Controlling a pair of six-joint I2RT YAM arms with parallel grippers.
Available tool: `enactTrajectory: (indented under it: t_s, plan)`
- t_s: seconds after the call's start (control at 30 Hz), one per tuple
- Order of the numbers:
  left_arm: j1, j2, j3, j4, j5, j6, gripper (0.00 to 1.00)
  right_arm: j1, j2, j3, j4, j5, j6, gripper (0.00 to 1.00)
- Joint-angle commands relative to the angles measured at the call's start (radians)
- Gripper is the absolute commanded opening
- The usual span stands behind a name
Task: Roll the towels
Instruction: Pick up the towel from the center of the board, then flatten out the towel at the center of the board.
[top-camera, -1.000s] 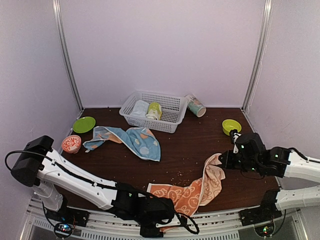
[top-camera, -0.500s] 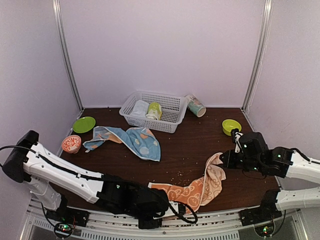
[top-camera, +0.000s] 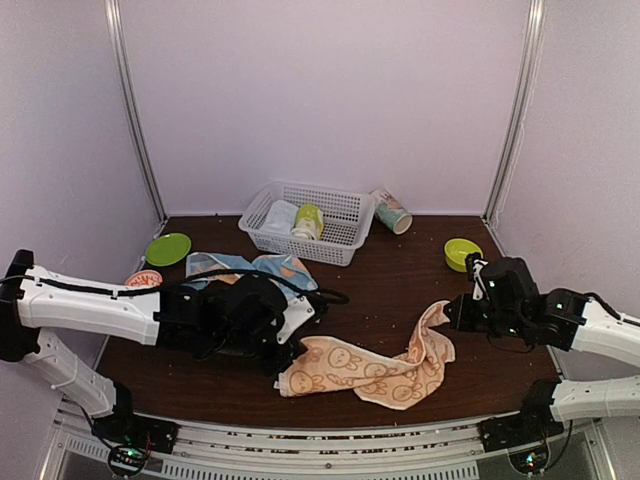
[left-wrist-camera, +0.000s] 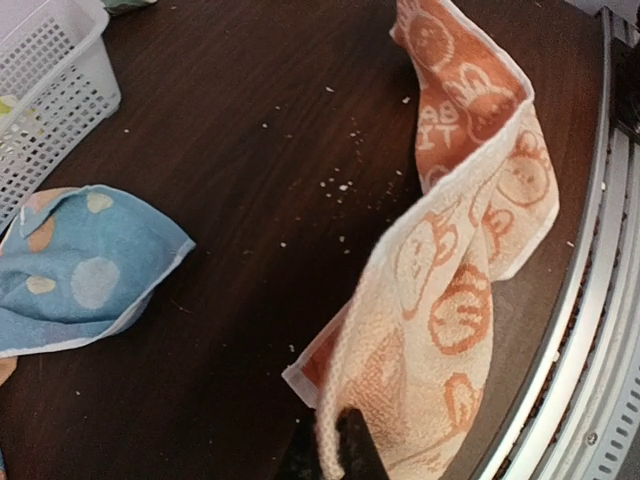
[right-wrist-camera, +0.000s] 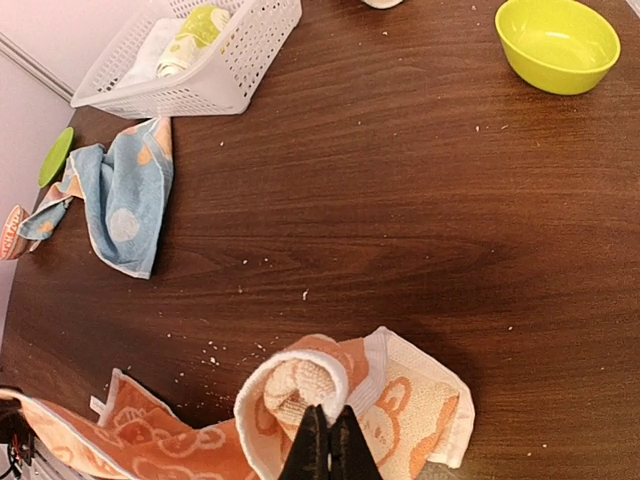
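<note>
Left gripper (left-wrist-camera: 335, 445): was clamped shut on the left corner of the peach towel (top-camera: 372, 370), close to the table's (top-camera: 400, 270) front edge.
Blue towel (right-wrist-camera: 120, 200): lay crumpled and flat, just in front of the basket (top-camera: 335, 245), held by nothing.
Peach towel: lay draped between the 2 grippers, rumpled and partly lifted at each end.
Right gripper (right-wrist-camera: 328, 440): was pinched closed on the towel's right end, where the cloth curled into a loose loop.
Done so far: by my reading, neither of the 2 towels was rolled; the peach one was only gripped at both ends, perhaps for straightening.
Left to do: spreading and rolling the peach towel, then all of the blue one.
Hidden: in the top view the left arm covered most of the blue towel and the left fingers themselves; each wrist view cut off its own fingers at the bottom edge.
</note>
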Motion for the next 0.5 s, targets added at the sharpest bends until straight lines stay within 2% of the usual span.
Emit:
enactTrajectory:
  t_s: [0.0, 0.23, 0.47]
  plan:
    - [0.031, -0.068, 0.079, -0.008, -0.125, -0.030, 0.00, -0.016, -0.011, 0.074, -0.028, 0.044, -0.066, 0.00]
    - [0.040, -0.299, 0.174, -0.144, -0.303, 0.015, 0.00, -0.014, -0.088, 0.284, -0.215, 0.018, -0.282, 0.00]
    - [0.040, -0.510, 0.169, -0.139, -0.251, 0.060, 0.00, -0.015, -0.214, 0.441, -0.342, -0.119, -0.415, 0.00]
